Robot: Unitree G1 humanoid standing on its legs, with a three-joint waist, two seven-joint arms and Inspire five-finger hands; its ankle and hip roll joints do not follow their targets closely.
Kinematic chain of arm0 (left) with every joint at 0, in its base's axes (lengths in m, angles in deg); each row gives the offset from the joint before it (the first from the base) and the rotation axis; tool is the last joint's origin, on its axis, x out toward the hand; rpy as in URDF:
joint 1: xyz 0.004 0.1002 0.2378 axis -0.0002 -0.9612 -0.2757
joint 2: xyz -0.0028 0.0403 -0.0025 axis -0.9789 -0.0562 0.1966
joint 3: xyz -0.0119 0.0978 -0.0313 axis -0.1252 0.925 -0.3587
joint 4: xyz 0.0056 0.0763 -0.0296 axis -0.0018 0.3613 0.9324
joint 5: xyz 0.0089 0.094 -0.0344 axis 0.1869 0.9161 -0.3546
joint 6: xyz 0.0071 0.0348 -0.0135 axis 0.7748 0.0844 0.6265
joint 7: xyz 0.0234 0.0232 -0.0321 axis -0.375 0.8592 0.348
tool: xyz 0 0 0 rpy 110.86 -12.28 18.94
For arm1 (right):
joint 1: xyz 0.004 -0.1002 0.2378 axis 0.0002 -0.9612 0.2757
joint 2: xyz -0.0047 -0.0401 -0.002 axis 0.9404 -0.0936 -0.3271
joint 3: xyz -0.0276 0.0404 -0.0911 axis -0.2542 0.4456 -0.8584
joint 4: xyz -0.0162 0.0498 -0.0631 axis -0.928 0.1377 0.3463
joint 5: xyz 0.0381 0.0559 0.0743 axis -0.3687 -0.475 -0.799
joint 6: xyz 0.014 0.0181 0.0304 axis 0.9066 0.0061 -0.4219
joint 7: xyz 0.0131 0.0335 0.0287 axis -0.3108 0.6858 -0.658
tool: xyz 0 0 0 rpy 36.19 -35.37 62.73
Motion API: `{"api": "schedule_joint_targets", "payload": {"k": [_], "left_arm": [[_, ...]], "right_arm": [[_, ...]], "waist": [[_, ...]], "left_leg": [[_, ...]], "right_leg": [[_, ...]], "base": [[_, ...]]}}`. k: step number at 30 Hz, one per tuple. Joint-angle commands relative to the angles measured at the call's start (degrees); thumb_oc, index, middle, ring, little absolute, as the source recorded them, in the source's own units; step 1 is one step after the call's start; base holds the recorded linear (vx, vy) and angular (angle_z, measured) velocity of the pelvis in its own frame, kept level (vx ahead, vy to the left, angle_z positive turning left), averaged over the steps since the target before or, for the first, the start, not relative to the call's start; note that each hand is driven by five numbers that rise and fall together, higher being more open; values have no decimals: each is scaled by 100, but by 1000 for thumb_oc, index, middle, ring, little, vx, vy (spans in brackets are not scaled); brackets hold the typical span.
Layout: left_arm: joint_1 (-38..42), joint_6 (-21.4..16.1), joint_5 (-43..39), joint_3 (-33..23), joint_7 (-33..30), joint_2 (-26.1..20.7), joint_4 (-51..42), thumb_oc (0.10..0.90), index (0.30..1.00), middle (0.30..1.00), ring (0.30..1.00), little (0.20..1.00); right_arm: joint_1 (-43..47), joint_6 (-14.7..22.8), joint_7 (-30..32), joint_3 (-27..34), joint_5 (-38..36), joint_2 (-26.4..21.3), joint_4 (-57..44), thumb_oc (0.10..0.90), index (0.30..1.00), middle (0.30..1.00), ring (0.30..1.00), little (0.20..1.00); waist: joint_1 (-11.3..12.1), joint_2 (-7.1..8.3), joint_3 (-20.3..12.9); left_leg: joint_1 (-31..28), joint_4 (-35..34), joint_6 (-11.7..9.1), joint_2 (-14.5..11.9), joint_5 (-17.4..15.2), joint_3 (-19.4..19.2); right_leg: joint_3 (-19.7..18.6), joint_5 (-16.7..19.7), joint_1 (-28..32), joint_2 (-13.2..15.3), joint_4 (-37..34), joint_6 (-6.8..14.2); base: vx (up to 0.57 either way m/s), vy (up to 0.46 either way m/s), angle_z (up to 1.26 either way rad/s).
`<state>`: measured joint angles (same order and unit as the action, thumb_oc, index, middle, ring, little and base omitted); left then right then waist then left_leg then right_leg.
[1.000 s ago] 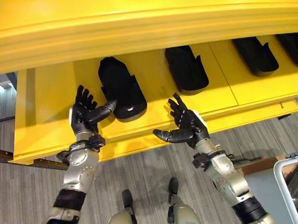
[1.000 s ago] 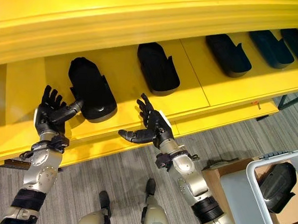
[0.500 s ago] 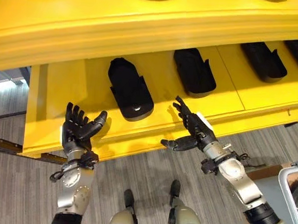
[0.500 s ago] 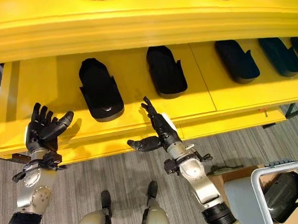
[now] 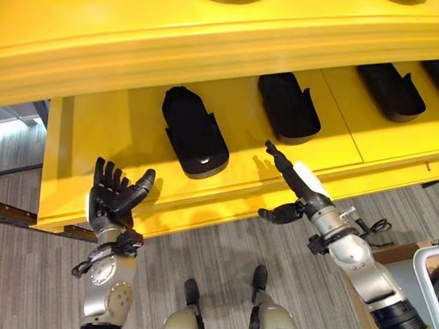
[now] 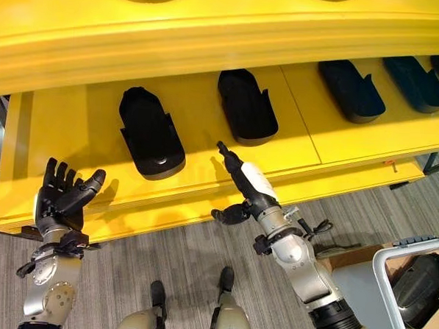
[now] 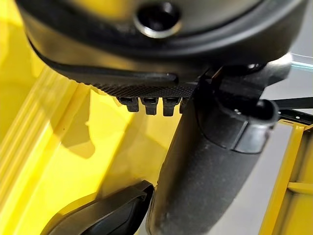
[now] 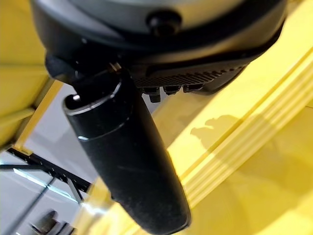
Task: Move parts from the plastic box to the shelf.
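Both hands have been pulled back from the part (image 5: 195, 131) on the shelf (image 5: 88, 139). The left hand (image 5: 111, 200) and right hand (image 5: 301, 189) are seen open and empty. Next, a part from the box (image 6: 403, 281) is probably needed.

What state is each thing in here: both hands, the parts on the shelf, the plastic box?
left hand: open, holding nothing, in front of the shelf edge.
right hand: open, holding nothing, fingers straight over the shelf's front edge.
leftmost part: lying flat on the shelf, touched by neither hand.
next part: lying flat, untouched.
shelf: several dark parts in a row.
plastic box: a dark part still inside.
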<state>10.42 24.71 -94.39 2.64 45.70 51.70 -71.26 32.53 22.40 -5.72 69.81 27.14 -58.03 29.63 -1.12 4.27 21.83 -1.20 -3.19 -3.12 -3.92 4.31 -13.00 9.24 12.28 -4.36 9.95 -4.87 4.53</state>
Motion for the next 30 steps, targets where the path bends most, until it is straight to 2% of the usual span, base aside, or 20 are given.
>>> {"api": "schedule_joint_targets", "payload": {"k": [1,11,20,30], "left_arm": [[191,-749,331,-220,106,-352,-395,900,1000,1000,1000,1000],[304,-773,338,-156,-12,-292,-305,900,1000,1000,1000,1000],[409,-800,305,-62,-96,-257,-282,900,1000,1000,1000,1000],[438,-810,268,-53,-114,-250,-257,900,1000,1000,1000,1000]], "right_arm": [[335,625,508,-90,609,-1,-347,900,1000,1000,1000,1000],[543,548,590,-429,1250,66,-13,900,1000,1000,1000,1000],[772,478,687,-643,1365,228,314,900,1000,1000,1000,1000],[920,444,646,-961,1895,179,639,900,1000,1000,1000,1000]], "waist": [[113,231,-704],[151,177,-688],[165,143,-668],[189,116,-650]], "left_leg": [[108,411,115,64,-583,367],[104,394,127,83,-572,414],[128,424,125,80,-567,427],[139,418,120,83,-564,467]], "right_leg": [[19,-309,49,947,585,739],[60,-318,75,971,590,746],[62,-331,76,963,595,738],[106,-333,82,978,601,743]], "base": [[-2,11,7],[-2,4,3],[0,0,0],[0,0,0]]}}
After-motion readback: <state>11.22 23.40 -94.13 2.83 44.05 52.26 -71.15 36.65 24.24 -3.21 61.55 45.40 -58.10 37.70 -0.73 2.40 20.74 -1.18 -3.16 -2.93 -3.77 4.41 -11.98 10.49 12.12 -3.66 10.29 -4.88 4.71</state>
